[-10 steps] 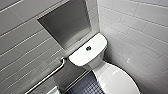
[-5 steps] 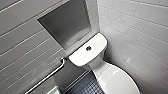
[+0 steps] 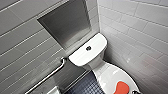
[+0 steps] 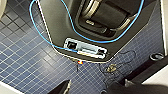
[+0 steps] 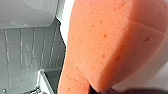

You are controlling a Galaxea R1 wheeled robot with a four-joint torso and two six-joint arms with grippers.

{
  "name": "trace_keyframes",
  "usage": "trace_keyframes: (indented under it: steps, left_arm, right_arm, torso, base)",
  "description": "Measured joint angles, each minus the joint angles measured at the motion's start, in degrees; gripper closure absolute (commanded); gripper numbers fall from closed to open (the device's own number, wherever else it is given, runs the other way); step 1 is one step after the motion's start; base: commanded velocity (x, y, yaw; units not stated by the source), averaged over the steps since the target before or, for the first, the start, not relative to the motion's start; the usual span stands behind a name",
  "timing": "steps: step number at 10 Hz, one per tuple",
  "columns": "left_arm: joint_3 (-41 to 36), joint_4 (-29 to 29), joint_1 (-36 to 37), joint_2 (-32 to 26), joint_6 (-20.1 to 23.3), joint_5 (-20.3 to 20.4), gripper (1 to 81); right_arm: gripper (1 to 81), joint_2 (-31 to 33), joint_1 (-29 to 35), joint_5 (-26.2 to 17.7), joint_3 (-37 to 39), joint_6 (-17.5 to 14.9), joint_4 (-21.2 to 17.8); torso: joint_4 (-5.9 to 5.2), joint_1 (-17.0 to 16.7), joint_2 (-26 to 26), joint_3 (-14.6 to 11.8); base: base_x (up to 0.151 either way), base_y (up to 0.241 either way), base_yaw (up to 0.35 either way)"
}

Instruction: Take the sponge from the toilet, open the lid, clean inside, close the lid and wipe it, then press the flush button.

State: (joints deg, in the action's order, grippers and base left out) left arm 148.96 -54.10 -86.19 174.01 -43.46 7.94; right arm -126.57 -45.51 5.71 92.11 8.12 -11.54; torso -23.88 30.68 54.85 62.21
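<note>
— Orange-red sponge (image 3: 121,88): report location
— I read it held in the right gripper, over the closed lid (image 3: 106,78) of the toilet (image 3: 82,55), toward the end away from the cistern. Flush button (image 3: 88,48) sits at mid cistern top
— End effector state?
— Right gripper (image 5: 98,90) is clamped on the sponge. Left gripper (image 4: 95,88) hangs above the blue tiled floor (image 4: 25,55); I cannot tell its state
</note>
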Motion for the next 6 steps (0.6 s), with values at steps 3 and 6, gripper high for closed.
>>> trace_keyframes:
  steps: [3, 6]
  left_arm:
    - [0.0, 0.0, 0.0, 0.0, 0.0, 0.0, 1.0]
    - [0.0, -0.1, 0.0, 0.0, 0.0, 0.0, 1.0]
  right_arm:
    - [81.1, -4.9, 10.0, -8.4, 9.4, -0.1, 0.2]
    - [81.1, -11.7, 16.2, -14.6, 12.7, 0.9, 0.3]
  torso:
    - [0.0, 0.0, 0.0, 0.0]
    - [0.0, 0.0, 0.0, 0.0]
  base:
    - [0.0, 0.0, 0.0]
    - [0.0, 0.0, 0.0]
